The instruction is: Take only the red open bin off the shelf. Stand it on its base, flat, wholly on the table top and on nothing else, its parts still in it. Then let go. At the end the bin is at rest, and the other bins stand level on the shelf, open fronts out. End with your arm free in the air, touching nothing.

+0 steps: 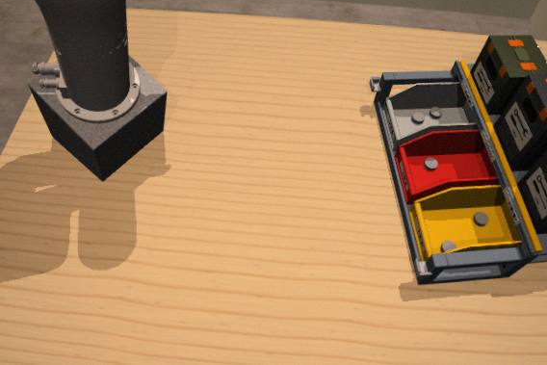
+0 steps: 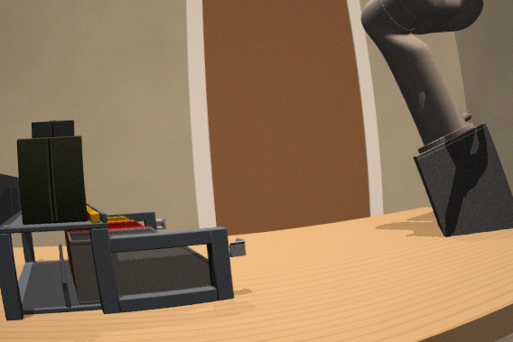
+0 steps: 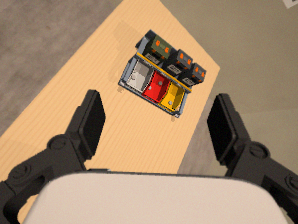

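Note:
The red open bin sits in the middle slot of the grey-blue shelf at the table's right side. It holds one grey disc. In the exterior view only a thin strip of the red bin's rim shows. A grey bin and a yellow bin stand on either side of it, each with two discs. My gripper is open and empty, high above the table and far from the shelf. It shows only in the wrist view.
Dark tool cases stand behind the bins on the shelf. The arm's base block sits at the table's far left. The wooden table ends close behind the shelf.

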Robot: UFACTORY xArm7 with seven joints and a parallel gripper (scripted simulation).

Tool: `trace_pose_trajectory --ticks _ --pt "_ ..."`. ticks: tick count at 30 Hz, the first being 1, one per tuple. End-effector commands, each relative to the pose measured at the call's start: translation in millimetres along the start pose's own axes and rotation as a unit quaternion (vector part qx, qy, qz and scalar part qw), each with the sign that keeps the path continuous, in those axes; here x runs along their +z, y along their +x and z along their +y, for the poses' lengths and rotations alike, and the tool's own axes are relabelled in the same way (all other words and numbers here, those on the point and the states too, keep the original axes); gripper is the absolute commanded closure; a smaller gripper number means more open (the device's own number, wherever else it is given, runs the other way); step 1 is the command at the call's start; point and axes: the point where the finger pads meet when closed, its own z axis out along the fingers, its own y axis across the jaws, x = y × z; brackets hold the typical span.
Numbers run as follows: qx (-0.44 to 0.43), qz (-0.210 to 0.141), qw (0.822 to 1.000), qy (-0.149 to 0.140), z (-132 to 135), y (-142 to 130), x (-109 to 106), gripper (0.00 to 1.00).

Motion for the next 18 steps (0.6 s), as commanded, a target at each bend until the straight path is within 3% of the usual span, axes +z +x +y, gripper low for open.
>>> trace_pose_trajectory --ticks 1,18 --pt "0.001 0.001 1.000 0.001 4.2 -1.0 0.9 0.00" --pt "0.001 0.001 1.000 0.001 6.4 -1.9 1.8 0.00"
